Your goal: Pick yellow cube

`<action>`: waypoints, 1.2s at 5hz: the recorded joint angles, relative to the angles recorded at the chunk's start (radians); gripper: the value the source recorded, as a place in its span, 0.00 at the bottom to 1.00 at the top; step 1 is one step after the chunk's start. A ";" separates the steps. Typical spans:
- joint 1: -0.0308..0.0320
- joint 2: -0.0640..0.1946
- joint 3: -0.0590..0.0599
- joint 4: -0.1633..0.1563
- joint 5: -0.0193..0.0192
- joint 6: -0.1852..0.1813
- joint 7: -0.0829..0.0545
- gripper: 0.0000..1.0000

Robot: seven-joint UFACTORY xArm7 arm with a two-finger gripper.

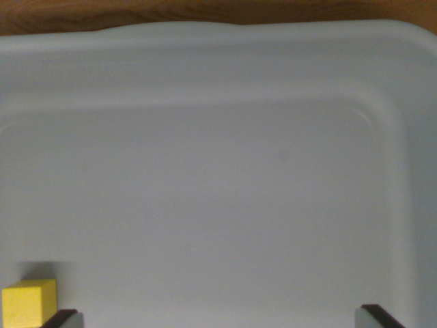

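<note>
Yellow cube [29, 303], outside hand's [220, 316] left finger

The yellow cube [29, 303] and fingers [63, 318] (only tips) are cut off below.

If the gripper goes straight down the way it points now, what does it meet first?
Probably the bare floor of the white bin. The yellow cube lies outside the open gripper, beyond the finger on the wrist view's left.
</note>
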 joint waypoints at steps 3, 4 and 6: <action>0.0045 0.007 0.005 -0.013 0.0004 -0.017 0.007 0.00; 0.0105 0.016 0.011 -0.030 0.0008 -0.039 0.017 0.00; 0.0177 0.027 0.018 -0.051 0.0014 -0.067 0.028 0.00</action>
